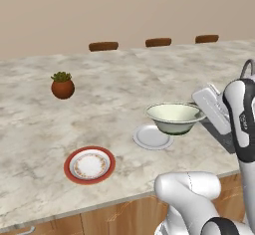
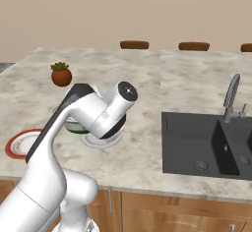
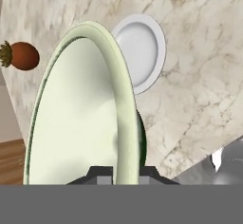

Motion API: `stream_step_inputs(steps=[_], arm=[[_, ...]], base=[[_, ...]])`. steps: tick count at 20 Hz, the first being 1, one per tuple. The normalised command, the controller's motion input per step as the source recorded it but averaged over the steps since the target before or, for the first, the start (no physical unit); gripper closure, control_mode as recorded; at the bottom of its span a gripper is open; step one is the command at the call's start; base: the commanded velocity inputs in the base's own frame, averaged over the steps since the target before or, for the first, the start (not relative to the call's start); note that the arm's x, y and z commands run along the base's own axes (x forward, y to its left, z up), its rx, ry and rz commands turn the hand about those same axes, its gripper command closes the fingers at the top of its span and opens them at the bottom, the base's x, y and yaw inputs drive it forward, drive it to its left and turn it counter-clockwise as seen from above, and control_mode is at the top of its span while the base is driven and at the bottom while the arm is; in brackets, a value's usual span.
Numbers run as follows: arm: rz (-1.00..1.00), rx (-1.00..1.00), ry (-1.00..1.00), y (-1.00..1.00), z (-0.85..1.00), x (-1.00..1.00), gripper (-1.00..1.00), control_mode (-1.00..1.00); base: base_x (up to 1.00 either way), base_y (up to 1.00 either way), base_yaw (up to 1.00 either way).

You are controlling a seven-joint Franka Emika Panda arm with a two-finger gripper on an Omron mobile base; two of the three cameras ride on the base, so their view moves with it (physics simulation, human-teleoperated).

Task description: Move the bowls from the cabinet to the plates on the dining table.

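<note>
The cream-white bowl (image 1: 175, 117) with its green band hangs in the air above the counter (image 1: 114, 94), level and upright, its rim clamped on the right side by the end effector (image 3: 126, 174). In the hand view the two dark fingertips (image 3: 100, 174) stand close together on either side of the bowl's thin rim, one inside the bowl and one outside, so the end effector is closed on the bowl. The bowl's foot sits clear of the surface, just over the near edge of a plain white plate (image 1: 152, 137) that lies flat on the counter directly beyond and below the end effector; bowl and plate overlap in the left base view, but the bowl is not resting on it. In the right base view the arm hides most of the bowl, and only a sliver of its green side shows above the white plate (image 2: 101, 140)

Farther out from the end effector, past the white plate and toward the counter's near edge, lies a red plate (image 1: 89, 165) with a pale patterned centre, well apart from the bowl. Much farther across the marble top stands a small terracotta potted plant (image 1: 62, 85). On the opposite side of the end effector, a dark sink (image 2: 206, 145) with a grey faucet (image 2: 231, 97) is set into the counter. Three brown chair backs (image 1: 103, 46) show along the counter's far edge
</note>
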Motion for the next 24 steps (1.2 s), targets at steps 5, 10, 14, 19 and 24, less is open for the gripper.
stream_step_inputs(steps=[5, 10, 14, 19, 24], arm=[[0.04, 0.0, 0.07, 0.0, -0.15, 0.31, 1.0, -1.0], [0.04, 0.0, 0.07, 0.0, -0.13, 0.38, 1.0, -1.0], [0.04, 0.0, 0.02, 0.0, -0.19, 0.34, 1.0, -1.0], [0.04, 0.0, 0.0, 0.0, -0.28, 0.38, 1.0, -1.0], [0.06, 0.0, 0.0, 0.0, -0.3, 0.4, 1.0, -1.0]], base=[[0.0, 0.0, 0.0], [0.0, 0.0, 0.0], [0.0, 0.0, 0.0], [0.0, 0.0, 0.0], [0.0, 0.0, 0.0]])
